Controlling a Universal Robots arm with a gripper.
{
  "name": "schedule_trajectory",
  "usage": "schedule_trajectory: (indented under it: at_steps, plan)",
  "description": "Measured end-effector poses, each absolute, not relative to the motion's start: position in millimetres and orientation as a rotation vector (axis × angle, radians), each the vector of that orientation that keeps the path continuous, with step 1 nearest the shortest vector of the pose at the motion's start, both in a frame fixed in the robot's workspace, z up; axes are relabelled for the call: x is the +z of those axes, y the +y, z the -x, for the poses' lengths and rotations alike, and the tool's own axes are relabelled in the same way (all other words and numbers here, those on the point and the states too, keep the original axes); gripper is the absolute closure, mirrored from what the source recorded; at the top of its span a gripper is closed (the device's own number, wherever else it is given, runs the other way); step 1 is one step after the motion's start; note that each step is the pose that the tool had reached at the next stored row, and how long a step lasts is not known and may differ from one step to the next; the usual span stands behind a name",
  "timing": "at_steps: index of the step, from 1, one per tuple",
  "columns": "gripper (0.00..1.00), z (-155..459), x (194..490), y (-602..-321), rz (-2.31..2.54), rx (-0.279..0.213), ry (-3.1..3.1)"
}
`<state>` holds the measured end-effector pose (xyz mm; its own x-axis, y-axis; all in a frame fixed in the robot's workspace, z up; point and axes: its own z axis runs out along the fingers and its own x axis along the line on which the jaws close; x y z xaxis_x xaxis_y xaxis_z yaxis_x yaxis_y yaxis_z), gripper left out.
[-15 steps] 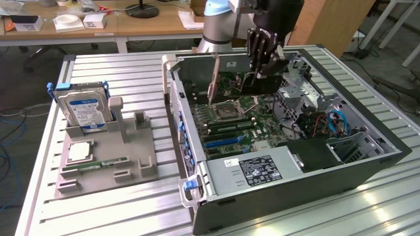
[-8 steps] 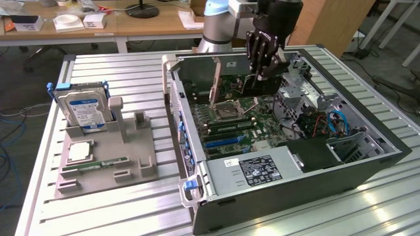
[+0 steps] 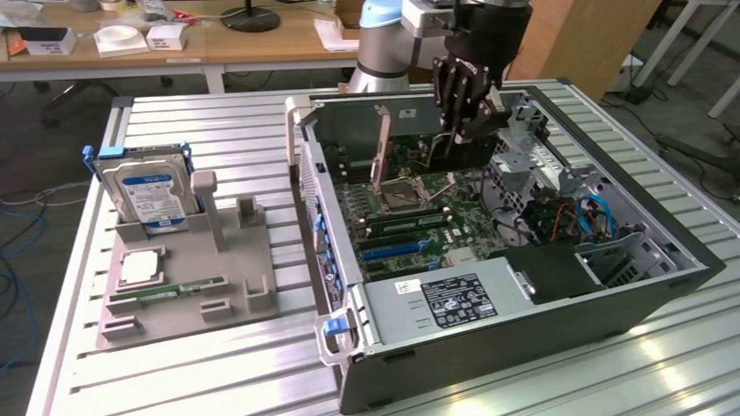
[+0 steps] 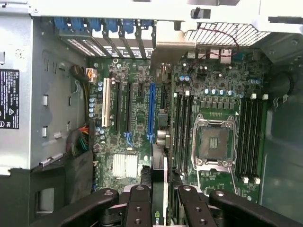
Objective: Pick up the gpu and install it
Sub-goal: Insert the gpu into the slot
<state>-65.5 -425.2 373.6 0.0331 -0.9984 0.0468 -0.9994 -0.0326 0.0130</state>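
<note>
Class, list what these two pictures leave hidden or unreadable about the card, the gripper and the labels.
1. Wrist view: the gpu shows edge-on; the fingers and the picture edge hide its faces.
2. Exterior view: the gripper has a dark body that hides where it clamps the gpu.
3. Exterior view: print on the power supply label and the hard drive label is too small.

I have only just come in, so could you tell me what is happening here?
The robot arm's black claw is gripping the thin dark graphics card edge-on, hanging over the green motherboard inside the open dark computer case. The card does not look seated in a slot yet.
</note>
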Motion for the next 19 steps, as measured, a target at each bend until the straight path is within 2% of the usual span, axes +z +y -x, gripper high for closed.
schedule_trajectory:
  at_steps: [19]
  plan:
    - [0.74,65.7,363.8,-426.3,-2.227,0.034,-2.155]
